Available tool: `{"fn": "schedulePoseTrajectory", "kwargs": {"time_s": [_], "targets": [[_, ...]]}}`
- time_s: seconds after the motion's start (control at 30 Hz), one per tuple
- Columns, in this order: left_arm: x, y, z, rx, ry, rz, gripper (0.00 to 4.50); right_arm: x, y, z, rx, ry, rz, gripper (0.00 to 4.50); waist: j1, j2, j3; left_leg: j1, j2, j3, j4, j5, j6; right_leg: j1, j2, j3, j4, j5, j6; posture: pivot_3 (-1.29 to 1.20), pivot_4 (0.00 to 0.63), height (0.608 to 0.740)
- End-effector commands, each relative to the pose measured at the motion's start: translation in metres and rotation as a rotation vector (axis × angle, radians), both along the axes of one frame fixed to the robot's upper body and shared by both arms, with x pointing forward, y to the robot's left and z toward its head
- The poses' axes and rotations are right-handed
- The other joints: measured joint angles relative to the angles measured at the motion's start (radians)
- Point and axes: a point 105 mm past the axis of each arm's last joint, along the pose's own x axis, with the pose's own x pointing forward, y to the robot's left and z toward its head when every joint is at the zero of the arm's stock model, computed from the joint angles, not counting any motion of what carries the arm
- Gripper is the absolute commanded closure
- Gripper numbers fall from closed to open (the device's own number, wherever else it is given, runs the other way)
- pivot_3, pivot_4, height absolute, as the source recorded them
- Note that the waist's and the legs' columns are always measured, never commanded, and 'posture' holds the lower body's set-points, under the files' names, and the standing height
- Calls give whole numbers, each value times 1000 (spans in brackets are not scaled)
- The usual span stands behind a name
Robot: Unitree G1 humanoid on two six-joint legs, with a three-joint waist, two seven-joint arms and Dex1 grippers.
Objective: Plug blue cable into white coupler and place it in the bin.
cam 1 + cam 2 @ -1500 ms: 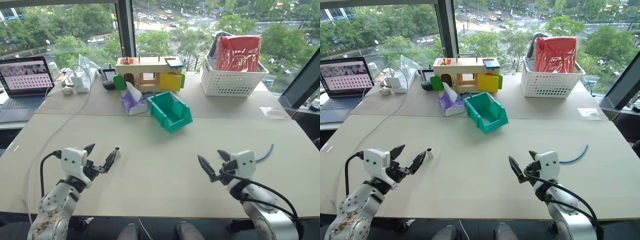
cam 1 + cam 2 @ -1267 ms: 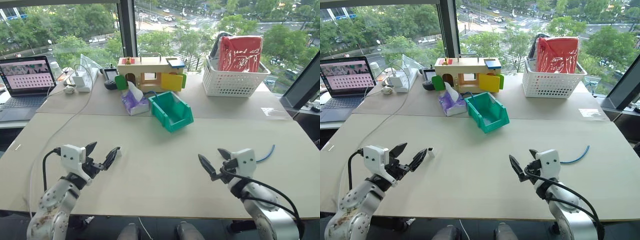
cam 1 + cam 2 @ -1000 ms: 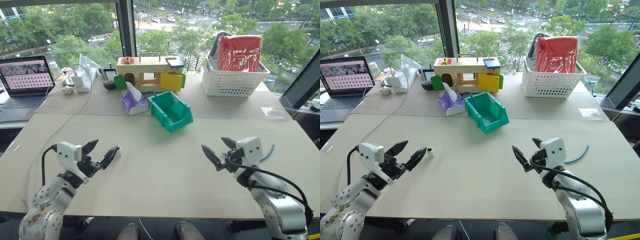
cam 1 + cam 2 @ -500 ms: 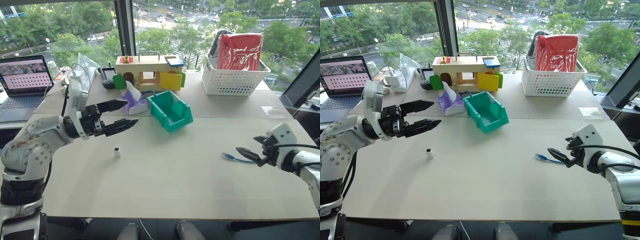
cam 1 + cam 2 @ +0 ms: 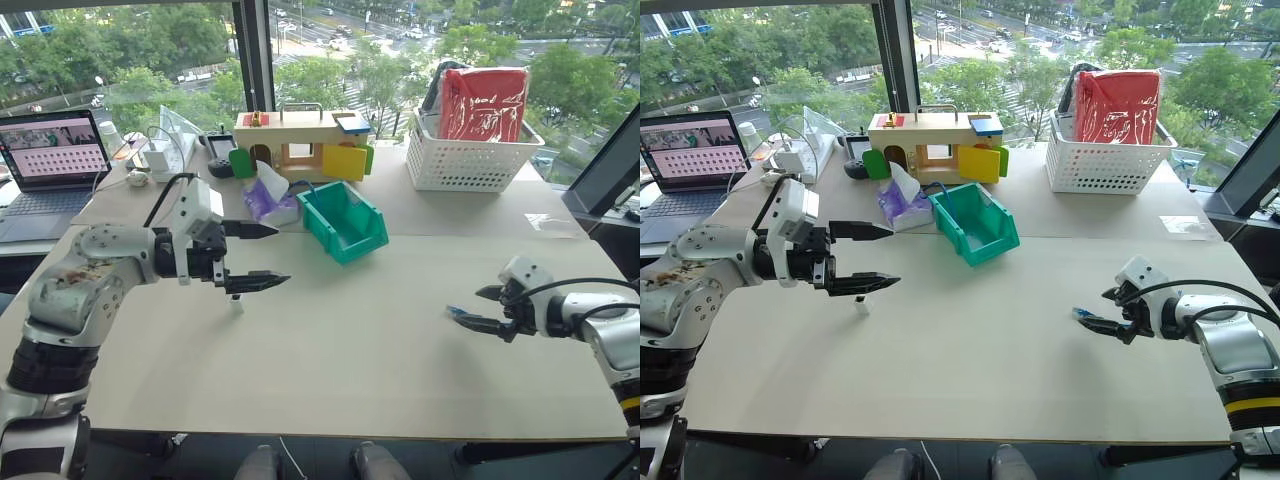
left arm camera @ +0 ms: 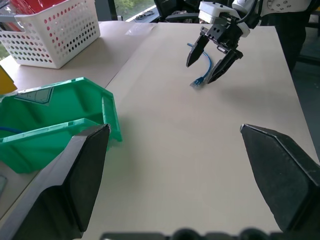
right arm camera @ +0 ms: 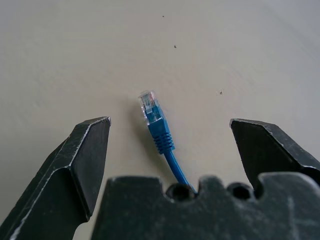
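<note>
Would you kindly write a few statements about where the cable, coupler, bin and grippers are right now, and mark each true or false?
1. The blue cable lies on the table with its plug between the open fingers of the right gripper. True.
2. The white coupler is already inside the bin. False: it sits on the table, just under the lower finger of the left gripper.
3. The left gripper is shut on the coupler. False: its fingers are spread wide and hold nothing.
4. The bin stands near the middle of the table, beside a purple tissue pack. True.
5. The cable is plugged into the coupler. False: they lie far apart, the cable on the robot's right and the coupler on its left.
</note>
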Motion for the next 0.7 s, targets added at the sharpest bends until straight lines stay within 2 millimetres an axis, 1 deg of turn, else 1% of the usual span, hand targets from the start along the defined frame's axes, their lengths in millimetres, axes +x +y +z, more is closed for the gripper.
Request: {"fn": "schedulePoseTrajectory", "kwargs": {"time_s": [0.03,0.07,0.1,0.17,0.23,0.27,0.3,0.33,0.4,0.43,0.57,0.67,0.7], "targets": [[-4,1,13,15,-11,-23,0,2,-6,2,-17,-10,2,568,2,0,0,0,0,0,0,0,0,0,0,0,0,0,0,0,150,715],[-4,0,13,23,-13,-28,0,2,-8,-1,-22,-2,-2,740,1,0,0,0,-1,0,0,0,0,0,-1,0,0,0,0,0,150,715],[-4,0,13,25,-19,-34,0,1,-9,-3,-21,7,2,1023,1,0,0,0,-1,0,0,0,0,0,-1,0,0,0,0,0,150,715],[-4,-1,17,2,-13,-53,0,-2,-7,-6,-24,19,28,1827,-1,0,0,1,0,0,0,0,0,1,-1,0,0,0,0,0,150,715],[-3,-3,22,-13,-15,-77,0,-3,-4,-3,-16,15,51,2396,-1,0,0,1,0,0,0,0,0,1,0,0,1,0,0,0,150,715],[-3,-5,23,-15,-10,-93,0,-4,-1,-1,-14,12,68,2779,-1,0,0,1,0,0,0,0,0,1,0,0,1,0,0,0,150,715],[-2,-7,25,-15,-8,-111,0,-4,4,3,-8,0,91,3182,-1,0,0,1,0,0,0,0,0,1,0,0,1,0,0,0,150,715],[-1,-9,26,-14,-6,-122,0,-3,10,7,-3,-16,113,3489,-1,0,0,1,0,0,0,0,0,1,0,0,1,0,0,0,150,715],[3,-14,22,8,2,-142,0,-2,29,17,4,-62,191,4226,-1,0,0,1,0,0,0,0,0,1,0,0,1,0,0,0,150,715],[5,-16,17,40,-3,-152,0,-2,41,22,14,-83,232,4455,-3,0,0,1,0,0,0,0,0,1,0,0,1,0,0,0,150,715],[7,-26,1,108,-17,-209,0,-3,77,35,25,-129,358,4455,-8,0,0,2,0,0,0,0,0,0,1,0,2,0,0,0,150,715],[7,-33,-4,114,-24,-255,0,-6,101,40,41,-130,436,4455,-4,0,0,1,0,0,0,0,0,0,1,0,2,0,0,0,150,715],[4,-37,-6,119,-35,-289,0,-10,111,39,36,-117,487,4455,-3,0,0,1,0,0,0,0,0,0,1,0,2,0,0,0,150,715]]}}
